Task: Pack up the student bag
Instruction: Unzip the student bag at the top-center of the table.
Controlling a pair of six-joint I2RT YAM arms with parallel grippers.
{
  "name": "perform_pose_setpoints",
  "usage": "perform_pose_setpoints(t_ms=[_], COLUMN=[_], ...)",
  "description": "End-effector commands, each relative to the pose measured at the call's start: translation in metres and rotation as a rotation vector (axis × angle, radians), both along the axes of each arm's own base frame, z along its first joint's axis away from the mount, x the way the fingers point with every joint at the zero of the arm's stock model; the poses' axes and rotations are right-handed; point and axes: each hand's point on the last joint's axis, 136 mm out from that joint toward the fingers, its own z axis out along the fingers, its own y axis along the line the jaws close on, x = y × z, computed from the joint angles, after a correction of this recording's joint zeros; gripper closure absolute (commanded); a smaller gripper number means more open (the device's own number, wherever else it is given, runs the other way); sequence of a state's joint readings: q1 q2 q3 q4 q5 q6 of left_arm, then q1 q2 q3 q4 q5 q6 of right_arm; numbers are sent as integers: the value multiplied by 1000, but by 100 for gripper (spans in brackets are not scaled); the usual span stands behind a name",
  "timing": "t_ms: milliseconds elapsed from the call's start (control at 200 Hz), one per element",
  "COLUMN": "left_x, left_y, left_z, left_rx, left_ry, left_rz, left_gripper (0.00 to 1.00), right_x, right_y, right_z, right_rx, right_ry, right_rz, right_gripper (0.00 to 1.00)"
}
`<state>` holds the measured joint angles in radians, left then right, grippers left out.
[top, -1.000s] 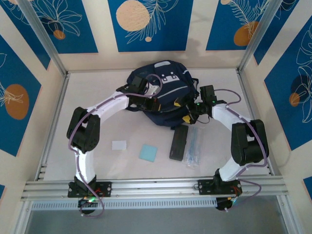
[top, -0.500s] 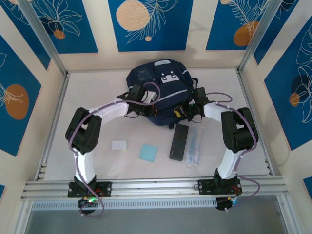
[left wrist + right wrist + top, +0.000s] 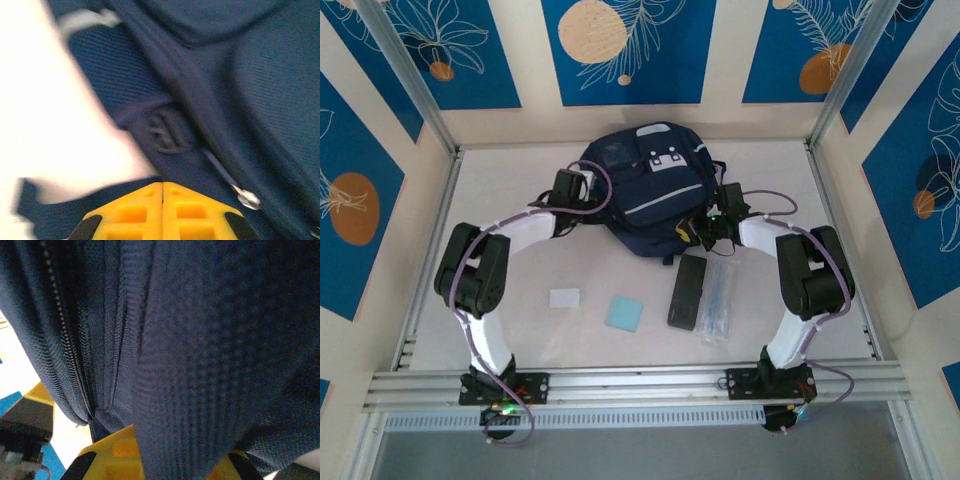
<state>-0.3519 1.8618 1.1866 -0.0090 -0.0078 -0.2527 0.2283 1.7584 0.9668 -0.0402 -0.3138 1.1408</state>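
The student bag (image 3: 645, 190), a large navy-blue backpack with grey stripes, lies at the back middle of the table. My left gripper (image 3: 588, 198) sits at its left edge. In the left wrist view its yellow fingers (image 3: 162, 184) are pressed together with nothing between them, just short of the bag fabric (image 3: 240, 100) and a silver zip pull (image 3: 247, 199). My right gripper (image 3: 692, 228) is at the bag's lower right edge. In the right wrist view a fold of navy fabric (image 3: 200, 365) runs down between the yellow fingers (image 3: 112, 452), which are shut on it.
In front of the bag lie a black case (image 3: 686, 291), a clear packet of pens (image 3: 717, 300), a light blue square (image 3: 624, 313) and a white card (image 3: 564, 297). Patterned walls and metal posts ring the table.
My left gripper has pulled back leftward from over the bag's front to its left edge. The bag has settled flatter. My right gripper has stayed at the bag's right edge.
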Motion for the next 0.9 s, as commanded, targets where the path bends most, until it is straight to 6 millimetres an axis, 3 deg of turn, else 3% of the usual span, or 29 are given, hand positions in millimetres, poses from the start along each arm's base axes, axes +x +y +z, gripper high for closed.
perform_pose_setpoints(t_ms=[0, 185, 400, 435, 515, 560, 790, 840, 870, 895], left_x=[31, 53, 30, 22, 5, -5, -47, -56, -61, -66], left_y=[31, 35, 4, 1, -8, -11, -21, -25, -28, -30], left_z=[13, 15, 17, 16, 17, 16, 13, 13, 12, 12], left_rx=[80, 51, -140, -170, -230, -240, -243, -243, -237, -230], left_ry=[-89, -88, 2, 25, 76, 102, 188, 203, 210, 215], left_rz=[90, 80, -3, -7, -25, -31, -44, -57, -63, -70], left_gripper=[100, 100, 100, 94, 66, 55, 35, 33, 25, 15], right_x=[-10, -11, -10, -11, -15, -18, -34, -44, -51, -58], right_y=[-4, 10, 12, 10, 5, 2, -8, -13, -15, -17], right_z=[3, 16, 28, 32, 43, 50, 74, 70, 67, 64], right_rx=[-18, -5, -30, -46, -77, -93, -198, -261, -299, -329], right_ry=[3, -32, -37, -36, -49, -61, -85, -59, -38, -16], right_rz=[29, 98, 153, 159, 171, 176, 243, 263, 278, 291], right_gripper=[100, 100, 99, 93, 78, 70, 45, 27, 9, 4])
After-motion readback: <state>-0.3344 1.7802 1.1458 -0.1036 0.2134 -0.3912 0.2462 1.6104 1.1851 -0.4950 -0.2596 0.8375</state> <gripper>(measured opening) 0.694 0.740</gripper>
